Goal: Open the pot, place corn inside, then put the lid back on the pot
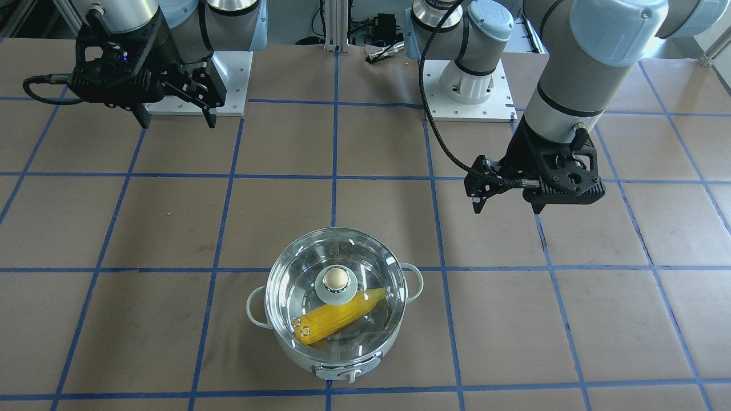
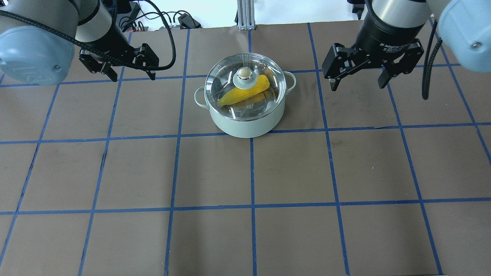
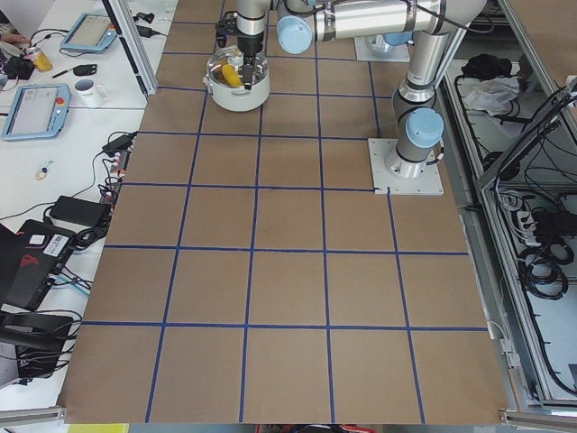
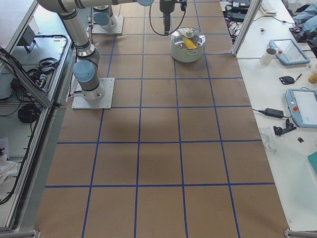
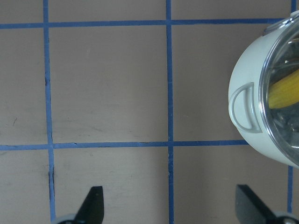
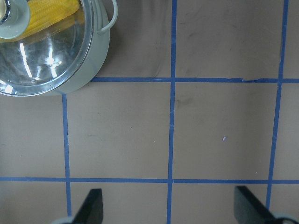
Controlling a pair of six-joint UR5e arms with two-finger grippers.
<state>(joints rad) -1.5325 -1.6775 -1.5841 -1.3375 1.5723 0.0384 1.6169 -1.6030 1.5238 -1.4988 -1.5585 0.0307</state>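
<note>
Overhead view, upper centre: the pot [image 2: 245, 122] stands on the tabletop [image 2: 291, 168]. The lid [image 2: 244, 76] is seated on its rim, and the corn [image 2: 245, 92] lies slantwise inside, seen through the glass. The left gripper [image 2: 133, 76], upper left, and the right gripper [image 2: 357, 86], upper right, hang spread and empty, well apart from the pot. Only the front-facing view, lower centre, shows the chrome tab [image 1: 346, 370]. The left wrist view shows one loop handle [image 5: 245, 108] at its right edge.

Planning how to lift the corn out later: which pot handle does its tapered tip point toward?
The handle on the left arm's side; the thick end of the corn lies toward the other handle.
</note>
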